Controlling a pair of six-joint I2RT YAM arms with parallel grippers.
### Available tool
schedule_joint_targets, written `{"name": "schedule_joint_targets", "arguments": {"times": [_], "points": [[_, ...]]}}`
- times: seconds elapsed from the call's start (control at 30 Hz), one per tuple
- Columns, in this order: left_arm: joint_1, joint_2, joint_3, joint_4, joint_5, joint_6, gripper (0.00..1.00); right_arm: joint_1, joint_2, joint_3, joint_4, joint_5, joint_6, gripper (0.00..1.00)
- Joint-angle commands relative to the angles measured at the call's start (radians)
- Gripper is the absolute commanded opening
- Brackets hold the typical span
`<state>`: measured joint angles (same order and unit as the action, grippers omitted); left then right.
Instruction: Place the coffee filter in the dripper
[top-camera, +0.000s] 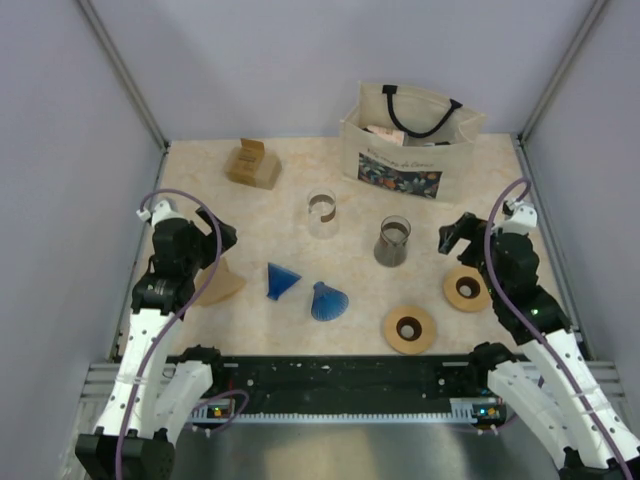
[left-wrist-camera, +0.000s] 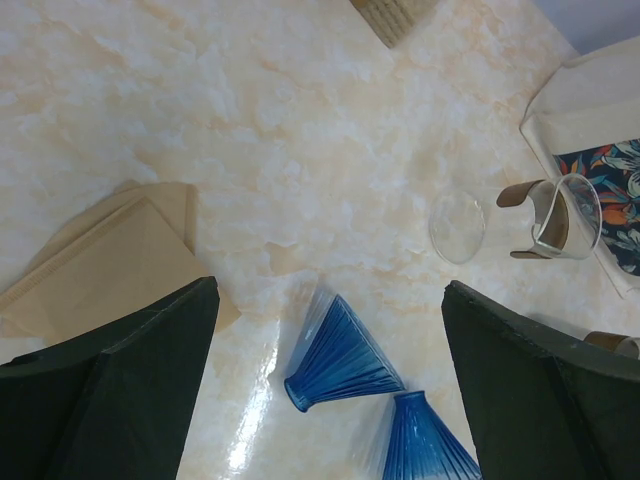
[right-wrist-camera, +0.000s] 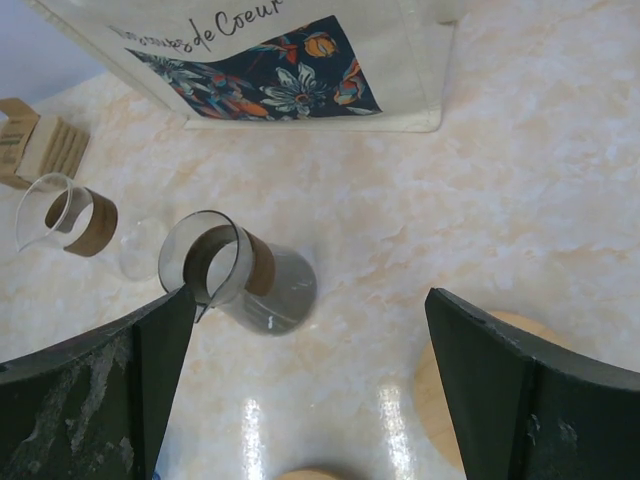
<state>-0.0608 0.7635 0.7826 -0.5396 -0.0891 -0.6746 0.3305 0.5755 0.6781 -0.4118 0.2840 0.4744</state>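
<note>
The brown paper coffee filter lies flat at the table's left; in the left wrist view the coffee filter shows as a small stack partly under my left finger. Two blue ribbed glass drippers lie on their sides mid-table, one dripper left of the other. My left gripper hangs open near the filter, left of the drippers, holding nothing. My right gripper is open too, empty, over the table's right side.
A smoked glass carafe and a clear carafe stand mid-table. Two wooden rings lie near front right. A printed tote bag and a cardboard box sit at the back.
</note>
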Motion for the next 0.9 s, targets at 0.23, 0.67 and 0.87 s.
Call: {"name": "schedule_joint_targets", "arguments": {"times": [0.23, 0.67, 0.87], "points": [[-0.002, -0.015, -0.028, 0.055, 0.028, 0.026, 0.99, -0.002, 0.134, 0.041, 0.145, -0.242, -0.043, 0.99], [-0.002, -0.009, -0.054, 0.073, 0.049, 0.041, 0.99, 0.019, 0.647, 0.342, 0.028, -0.172, -0.036, 0.95], [-0.002, -0.006, -0.063, 0.087, 0.052, 0.044, 0.99, 0.034, 0.731, 0.36, 0.036, -0.135, -0.042, 0.83]]}}
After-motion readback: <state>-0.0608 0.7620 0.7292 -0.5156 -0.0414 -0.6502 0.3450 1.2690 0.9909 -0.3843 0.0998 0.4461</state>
